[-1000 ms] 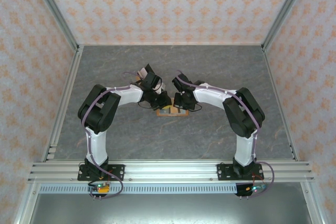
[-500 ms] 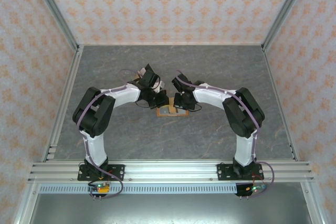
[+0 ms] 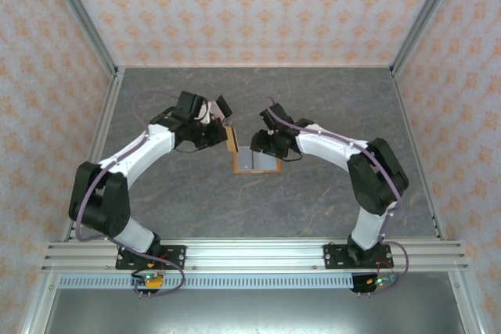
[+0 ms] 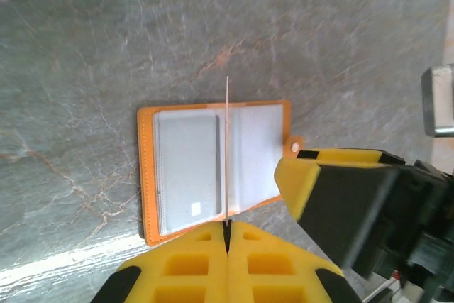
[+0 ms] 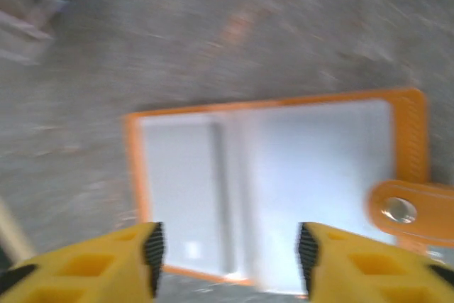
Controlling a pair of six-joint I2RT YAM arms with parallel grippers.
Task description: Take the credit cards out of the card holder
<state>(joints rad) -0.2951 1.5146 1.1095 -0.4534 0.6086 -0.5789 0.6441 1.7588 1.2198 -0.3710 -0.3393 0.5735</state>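
- Our step in hand looks like carrying a freed card away. The left claw (image 4: pixel 227 226) pinches only the card's lower edge, so we'd hold that pinch firm, keep it clear of the pockets, and lay the card flat on bare table beside the holder, not on top of it.
- The left claw's jaws are pressed tight together on the credit card (image 4: pixel 227 147). The card stands edge-on to the wrist camera, a thin pale line rising from the fingertips. From above its face reads brownish.
- Just past that card, the card holder (image 4: pixel 145 175) lies spread open and flat, pale inner face up and orange rim all round. The held card is up in the air near its far left corner; they do not touch.
- In the holder's left-hand pocket we make out what looks like a pale card (image 4: pixel 188 172), so we'd judge the job unfinished.
- The snap tab (image 4: pixel 293 147) sticks out from the holder's right edge.
- The right claw (image 5: pixel 228 253) hovers over the open holder with its jaws well apart and nothing between them. Its fingertips are clear of the rim.
- The holder sits about mid-table (image 3: pixel 329 107), well apart from all four edges and corners.
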